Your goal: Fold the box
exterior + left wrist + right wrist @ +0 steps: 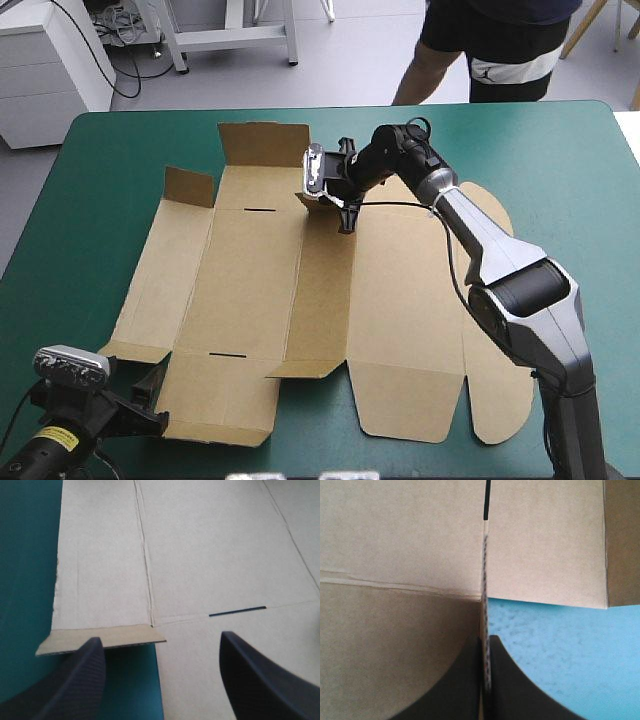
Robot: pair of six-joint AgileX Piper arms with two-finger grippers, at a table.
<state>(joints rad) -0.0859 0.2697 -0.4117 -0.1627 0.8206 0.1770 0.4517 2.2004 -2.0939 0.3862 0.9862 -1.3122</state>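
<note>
Brown board, matte, scored with creases and two dark slits: the box (240, 300) lies spread flat on the teal-green bench (100, 170), its long axis running left to right. The right gripper (340, 208) has its jaws pinching a raised flap at the far side. The left gripper (160, 640) holds its jaws spread wide over the near-left corner.

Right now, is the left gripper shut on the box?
No, the left gripper is open: its black fingers stand wide apart by a corner of the box, pinching nothing.
</note>
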